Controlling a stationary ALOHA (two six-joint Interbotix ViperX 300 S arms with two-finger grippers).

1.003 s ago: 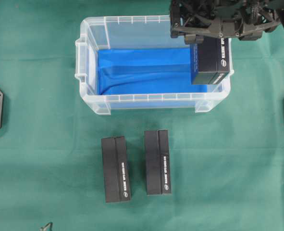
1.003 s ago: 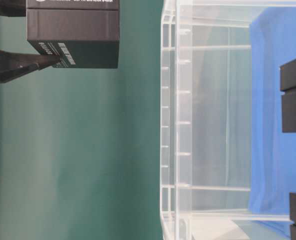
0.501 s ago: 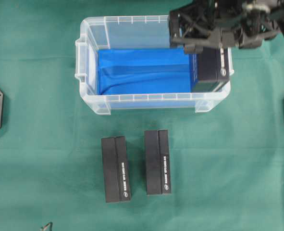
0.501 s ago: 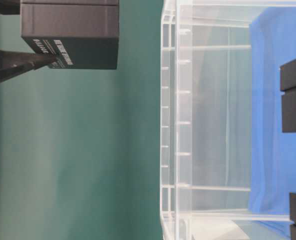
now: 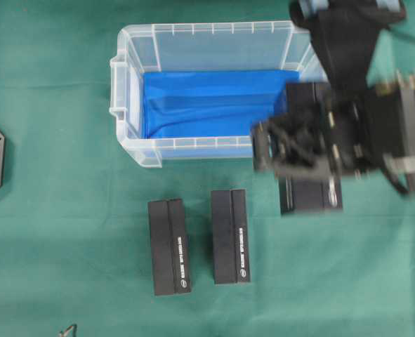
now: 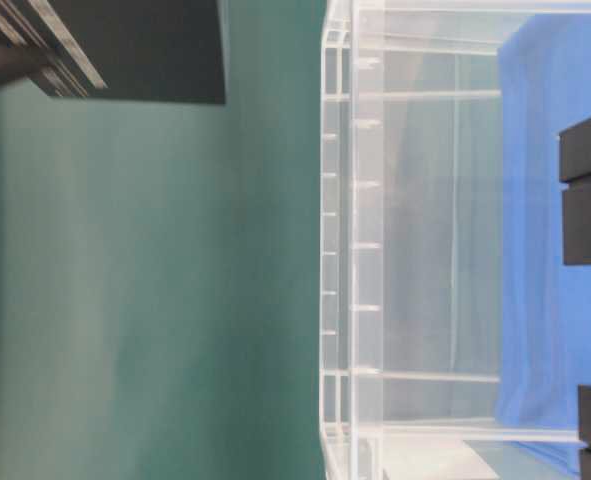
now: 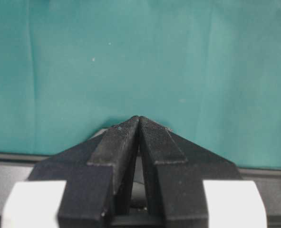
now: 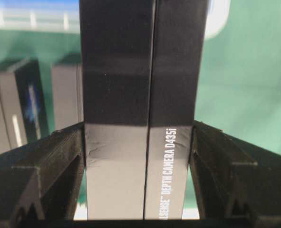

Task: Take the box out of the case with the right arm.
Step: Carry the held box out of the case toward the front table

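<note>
Box lifted out, still partly over the case wall.
Right gripper (image 5: 298,151) clamps the box (image 5: 310,193); left gripper (image 7: 139,124) is closed, empty. Carry clear, lower flat, probably right of the two boxes (image 5: 200,242), then release.

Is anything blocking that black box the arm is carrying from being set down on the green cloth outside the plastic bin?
Nothing visible does once it is past the case wall. The right gripper holds the black box still partly over the case wall, partly above bare green cloth. The two other black boxes lie to its left in the overhead view, apart from it.
</note>
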